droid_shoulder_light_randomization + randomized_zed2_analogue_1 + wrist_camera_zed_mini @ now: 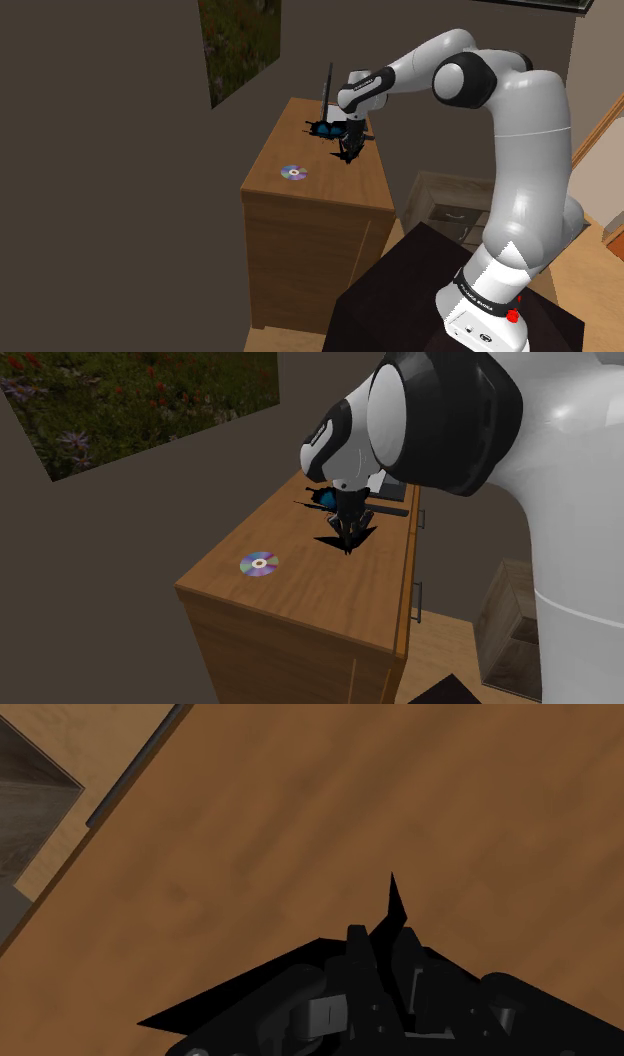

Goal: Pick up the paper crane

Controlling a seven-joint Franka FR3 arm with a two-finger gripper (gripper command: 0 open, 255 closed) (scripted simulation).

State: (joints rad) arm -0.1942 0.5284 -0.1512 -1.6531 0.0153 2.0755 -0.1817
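The all-black two-finger claw [382,936] has its tips drawn close around the upright peak of the black, sharply folded paper crane [397,909], so it looks to be pinching the crane by that thin fold. Black lies on black there, so how deep the bite goes is hard to read. The crane hangs under the claw over the brown wooden worktop [300,592] of a cabinet. Whether it has cleared the wood I cannot tell.

The main risk, as I judge it, is the hold itself. A narrow paper ridge offers little to press on, so a quick rise or swing could let the crane slip out or twist. Pressing harder could crush the fold. The broad wings stick out past both fingers and could catch on the small blue and black object [325,128], which sits just beside the crane at about ten o'clock in the shoulder view. The shiny round disc [294,173] lies at about eight o'clock from the crane, well apart, and seems to be no hazard.

As for containers, the cabinet's front carries slim handles [416,602] and is closed, so its contents are hidden. A low brown box-like unit [450,205] stands on the floor at about four o'clock from the cabinet. Nothing inside it can be made out.
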